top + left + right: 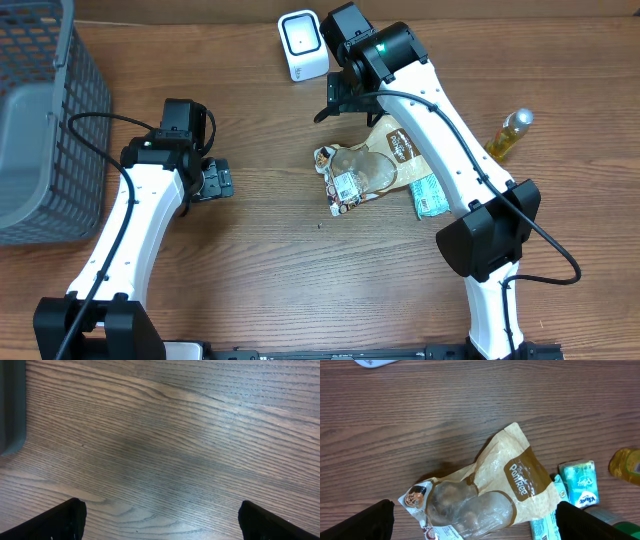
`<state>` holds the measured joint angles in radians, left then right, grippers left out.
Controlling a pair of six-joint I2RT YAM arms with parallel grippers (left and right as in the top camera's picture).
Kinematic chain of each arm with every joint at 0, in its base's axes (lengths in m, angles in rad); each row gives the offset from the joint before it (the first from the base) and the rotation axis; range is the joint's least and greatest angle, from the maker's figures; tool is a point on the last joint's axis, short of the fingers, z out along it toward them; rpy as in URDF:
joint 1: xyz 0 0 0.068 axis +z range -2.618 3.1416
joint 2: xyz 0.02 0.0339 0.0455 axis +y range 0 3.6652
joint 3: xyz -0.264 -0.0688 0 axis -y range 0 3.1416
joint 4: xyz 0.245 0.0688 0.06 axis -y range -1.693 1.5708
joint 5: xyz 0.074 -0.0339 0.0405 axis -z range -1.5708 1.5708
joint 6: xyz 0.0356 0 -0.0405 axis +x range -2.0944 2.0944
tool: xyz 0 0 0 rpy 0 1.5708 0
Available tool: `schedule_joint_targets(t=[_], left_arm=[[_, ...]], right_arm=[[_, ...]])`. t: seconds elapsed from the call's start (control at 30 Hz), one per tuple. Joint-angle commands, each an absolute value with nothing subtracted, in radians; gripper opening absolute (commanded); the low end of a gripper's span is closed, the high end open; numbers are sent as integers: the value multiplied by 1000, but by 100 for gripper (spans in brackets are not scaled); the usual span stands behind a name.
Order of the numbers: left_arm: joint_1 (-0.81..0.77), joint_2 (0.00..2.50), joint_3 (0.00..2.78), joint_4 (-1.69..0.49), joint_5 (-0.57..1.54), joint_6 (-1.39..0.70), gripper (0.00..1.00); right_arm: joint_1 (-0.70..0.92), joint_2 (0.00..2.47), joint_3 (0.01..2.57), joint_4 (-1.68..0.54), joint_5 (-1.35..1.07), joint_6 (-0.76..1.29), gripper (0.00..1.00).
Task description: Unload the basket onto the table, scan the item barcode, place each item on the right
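The item is a brown and clear snack bag (368, 165) lying flat mid-table, with a white printed label at its lower left end. In the right wrist view the bag (495, 490) lies below and between my right gripper's fingers. My right gripper (338, 100) hangs open over the bag's far end, holding nothing; its black fingertips (367, 522) frame the bag from above. The white barcode scanner (302, 45) stands at the back, just beyond that gripper. My left gripper (214, 183) is open over bare wood to the bag's left, and its fingertips (62, 520) stand wide apart.
A grey mesh basket (40, 120) fills the left side, and its edge (11, 405) shows in the left wrist view. A teal tissue pack (430, 195) lies against the bag's right side. A yellow bottle (510, 133) lies further right.
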<state>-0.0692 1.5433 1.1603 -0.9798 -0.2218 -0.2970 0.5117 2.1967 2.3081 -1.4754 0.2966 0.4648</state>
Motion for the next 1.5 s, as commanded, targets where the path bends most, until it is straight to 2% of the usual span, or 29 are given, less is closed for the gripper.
schedule_joint_targets(t=[0.0, 0.43, 1.03, 1.47], left_arm=[[-66, 1549, 1167, -982, -236, -311, 100], [-66, 1521, 1166, -982, -236, -311, 100], [-67, 947, 1166, -983, -236, -311, 100], [-67, 945, 1166, -987, -236, -311, 100]], right_arm=[[509, 2188, 2310, -1470, 313, 471, 100], [509, 2188, 2310, -1470, 313, 471, 100], [509, 2188, 2310, -1470, 313, 472, 100], [509, 2188, 2310, -1470, 313, 472, 100]])
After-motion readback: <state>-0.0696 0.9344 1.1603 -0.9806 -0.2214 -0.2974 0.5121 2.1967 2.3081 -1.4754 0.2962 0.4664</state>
